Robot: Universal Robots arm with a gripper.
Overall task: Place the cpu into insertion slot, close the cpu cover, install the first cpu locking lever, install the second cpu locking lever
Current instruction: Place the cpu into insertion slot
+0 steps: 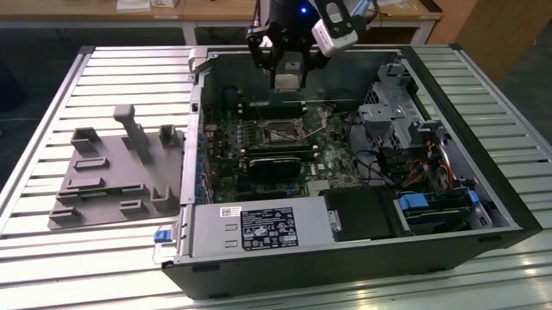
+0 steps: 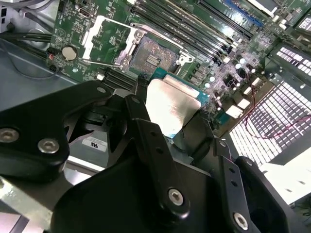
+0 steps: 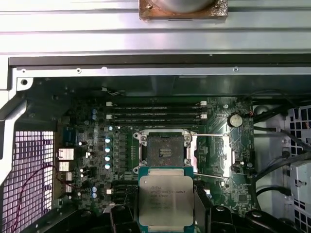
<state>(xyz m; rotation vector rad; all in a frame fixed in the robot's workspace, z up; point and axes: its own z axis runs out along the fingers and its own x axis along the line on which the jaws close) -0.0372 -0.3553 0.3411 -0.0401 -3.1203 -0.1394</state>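
Held chip, arm and board, each partly out of sight

In the second wrist view the black links of the gripper [image 2: 174,99] cover the near end of the chip [image 2: 167,114] and part of the board [image 2: 214,73] behind it, and the picture's edge cuts the links off. In the first wrist view the edge cuts off the fingers [image 3: 124,218] on both sides of the chip, and also a round metal part [image 3: 182,6]. In the exterior view the arm [image 1: 289,16] runs out past the top edge, the grey power box [image 1: 254,229] hides the board's near strip, and the socket [image 1: 283,134] is too small to tell its pins.
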